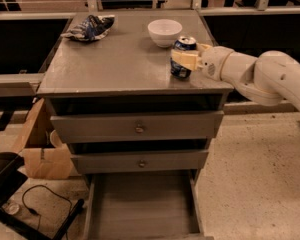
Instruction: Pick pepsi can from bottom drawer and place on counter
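Between the gripper's [188, 57] fingers the pepsi can [180, 72] stands upright, pinched around its middle, base at the counter [120, 64]. Just behind the gripper sits a bowl [164, 32]; well away, a chip bag [90, 27]. Below, the bottom drawer [140, 204] stands open.

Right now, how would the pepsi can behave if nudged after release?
Held by the gripper near the right edge of the counter, the pepsi can stands upright and narrow, so a push could probably tip it. Being round-sided, it would then likely roll across the flat top, perhaps off the edge.
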